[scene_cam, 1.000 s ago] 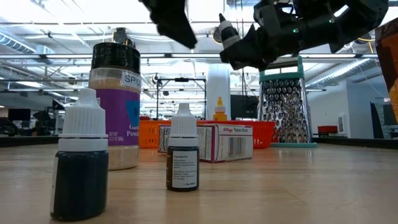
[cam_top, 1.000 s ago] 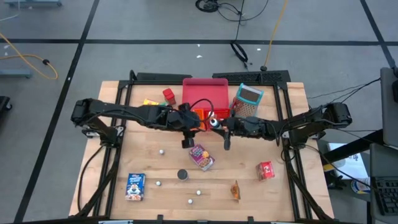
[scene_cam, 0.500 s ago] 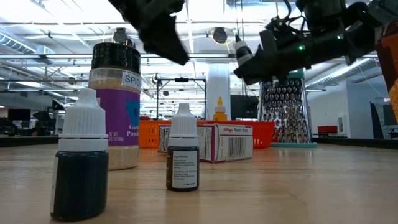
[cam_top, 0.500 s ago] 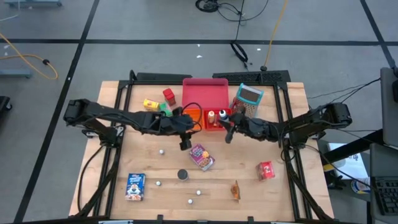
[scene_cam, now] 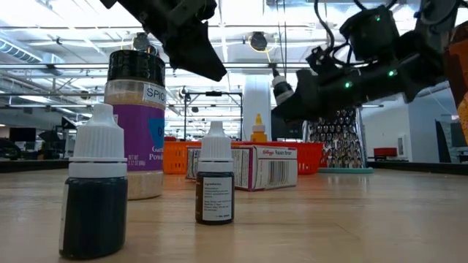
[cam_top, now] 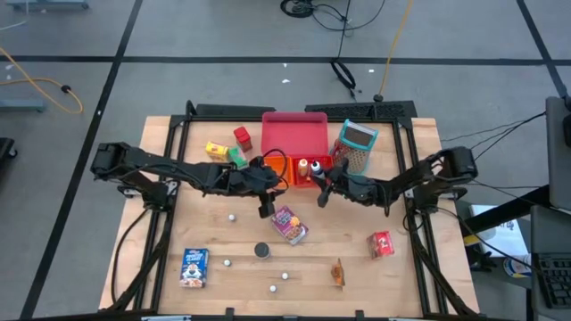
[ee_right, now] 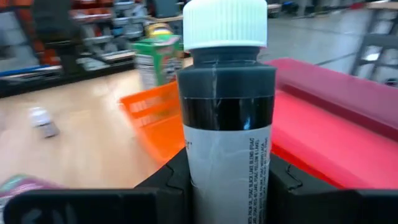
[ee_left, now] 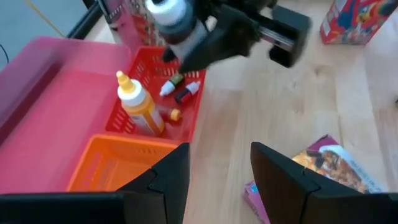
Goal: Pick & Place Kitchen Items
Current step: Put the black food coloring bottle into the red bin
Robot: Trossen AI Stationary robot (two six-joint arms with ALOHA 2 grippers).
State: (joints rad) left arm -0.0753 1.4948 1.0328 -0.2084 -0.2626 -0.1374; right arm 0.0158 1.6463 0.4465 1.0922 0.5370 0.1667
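High view, far left: we see a blue cereal box [cam_top: 194, 267] near the table's front-left corner.
Left gripper [cam_top: 266, 205]: we find it above bare wood just in front of the orange bin [cam_top: 279, 168], fingers spread, holding nothing.
Right gripper [cam_top: 323, 193]: we see it pinching a dark white-capped bottle [ee_right: 226, 118], above the red bin [cam_top: 318, 171].
Red bin contents: we count a mustard bottle [ee_left: 138, 107] and small items.
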